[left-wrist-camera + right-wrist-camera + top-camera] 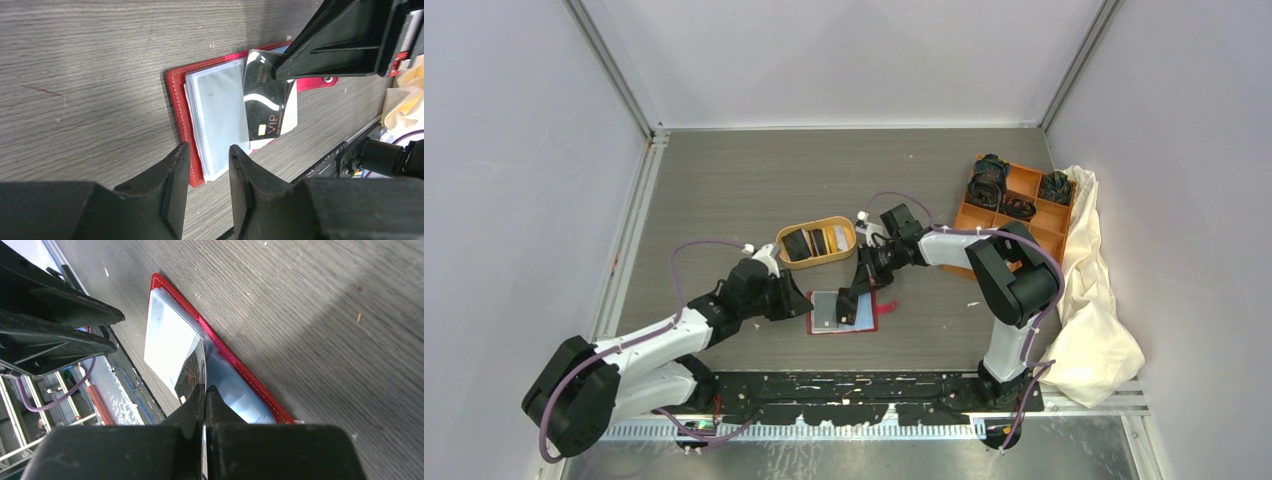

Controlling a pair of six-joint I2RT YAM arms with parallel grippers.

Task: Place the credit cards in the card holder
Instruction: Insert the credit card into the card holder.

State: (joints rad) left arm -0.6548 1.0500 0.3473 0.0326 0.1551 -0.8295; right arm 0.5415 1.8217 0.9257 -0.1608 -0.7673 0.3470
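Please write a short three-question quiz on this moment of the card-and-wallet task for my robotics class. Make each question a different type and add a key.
1. True or false: the right gripper is shut on a black credit card over the open red folding wallet.
2. Multiple choice: where do the spare cards lie?
A) in the orange oval plastic tray
B) stacked on the wallet
C) clamped in the gripper
3. Fill in the blank: the lettering on the held card reads ____.

Key: 1 true; 2 A; 3 VIP.
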